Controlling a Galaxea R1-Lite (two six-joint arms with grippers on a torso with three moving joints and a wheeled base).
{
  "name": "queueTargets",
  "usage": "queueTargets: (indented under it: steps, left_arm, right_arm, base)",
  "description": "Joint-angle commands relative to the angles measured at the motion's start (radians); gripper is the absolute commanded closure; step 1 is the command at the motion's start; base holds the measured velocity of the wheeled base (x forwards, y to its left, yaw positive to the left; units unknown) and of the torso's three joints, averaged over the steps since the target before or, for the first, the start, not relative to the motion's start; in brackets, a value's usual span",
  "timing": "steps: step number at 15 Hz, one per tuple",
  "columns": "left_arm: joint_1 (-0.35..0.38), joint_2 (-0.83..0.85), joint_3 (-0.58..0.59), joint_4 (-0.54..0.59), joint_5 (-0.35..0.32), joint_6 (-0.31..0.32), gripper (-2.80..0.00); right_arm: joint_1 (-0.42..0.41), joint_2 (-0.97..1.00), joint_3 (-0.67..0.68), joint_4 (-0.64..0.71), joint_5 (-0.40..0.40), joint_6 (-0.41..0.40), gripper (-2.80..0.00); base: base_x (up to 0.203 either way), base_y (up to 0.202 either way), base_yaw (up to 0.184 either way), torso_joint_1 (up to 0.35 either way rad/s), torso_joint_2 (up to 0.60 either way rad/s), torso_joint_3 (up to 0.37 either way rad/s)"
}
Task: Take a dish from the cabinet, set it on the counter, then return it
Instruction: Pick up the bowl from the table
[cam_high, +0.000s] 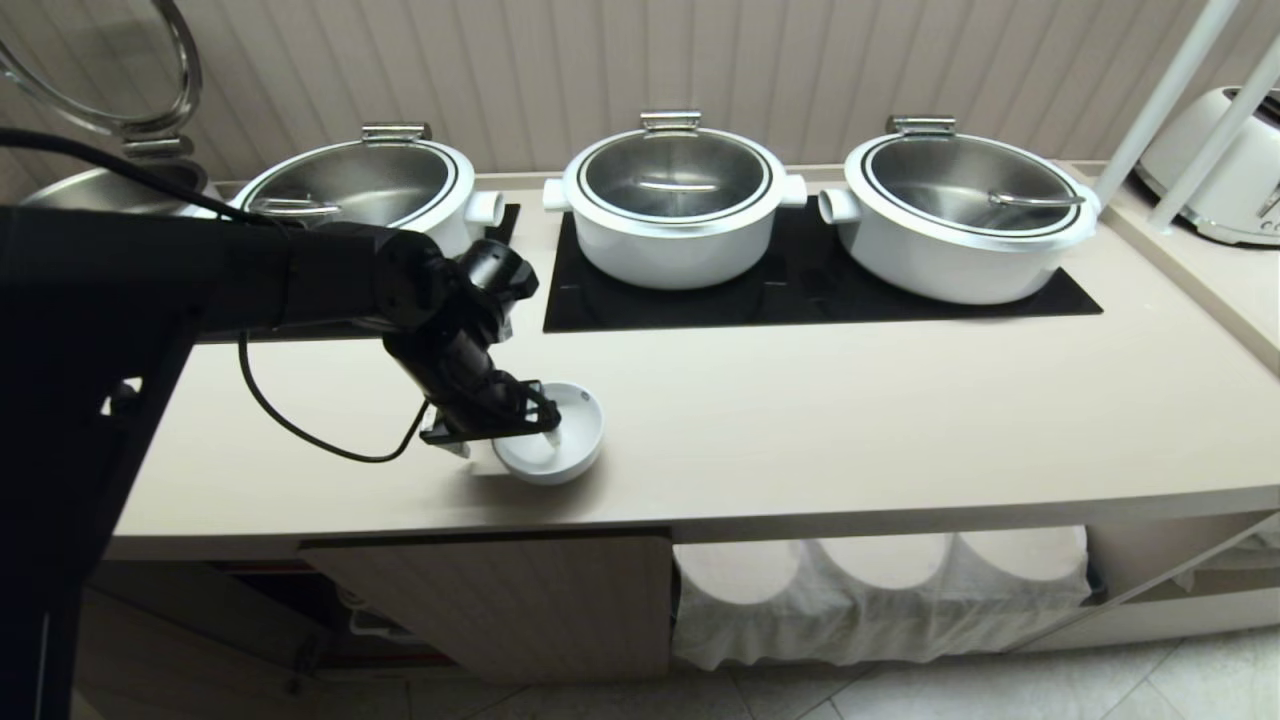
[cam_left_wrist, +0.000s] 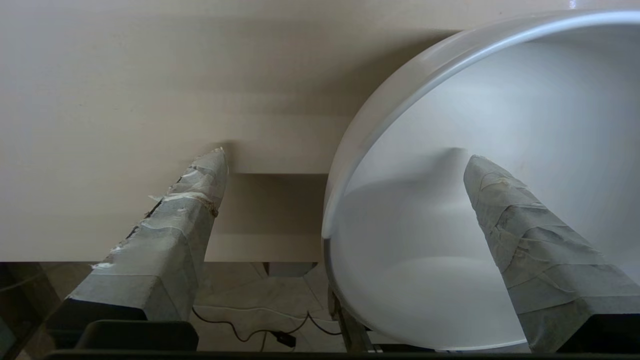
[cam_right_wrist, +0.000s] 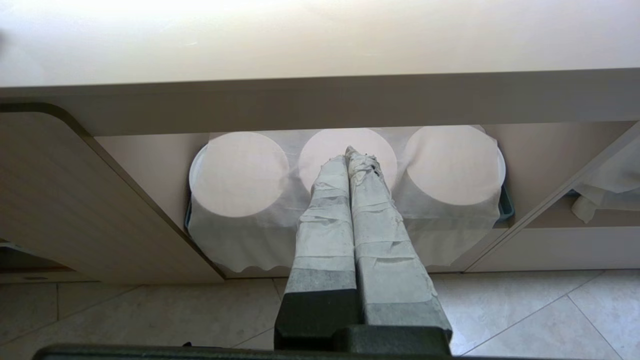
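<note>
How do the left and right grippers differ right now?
The left gripper is open, while the right gripper is shut with its fingers pressed together. The left straddles the white bowl's rim on the counter, one finger inside and one outside; the right holds nothing. The left is over the countertop; the right sits low, pointing at the cloth-covered niche. Both have tape-wrapped fingers.

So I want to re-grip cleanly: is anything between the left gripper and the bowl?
Nothing visible. The left gripper is open and straddles the rim of the bowl on the counter, with one finger inside it and the other outside over the bare counter.
</note>
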Motion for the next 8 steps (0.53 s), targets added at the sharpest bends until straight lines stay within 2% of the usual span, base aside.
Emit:
queueTargets:
  steps: [1,7,8]
  left_arm:
    - [0.000,0.006,0.002,0.005,0.001,-0.004,-2.80]
    - [-0.006,0.009,0.000,0.002,0.000,-0.009,-2.80]
    - [-0.009,0.007,0.000,0.000,0.000,-0.009,0.00]
  right_arm:
    - [0.000,0.000,0.000,0.000,0.000,0.001,0.00]
    - [0.000,0.000,0.000,0.000,0.000,-0.001,0.00]
    - [0.001,0.000,0.000,0.000,0.000,-0.001,0.00]
  base:
    - [0.000,0.000,0.000,0.000,0.00,0.000]
    - [0.000,0.000,0.000,0.000,0.00,0.000]
    - [0.000,0.000,0.000,0.000,0.00,0.000]
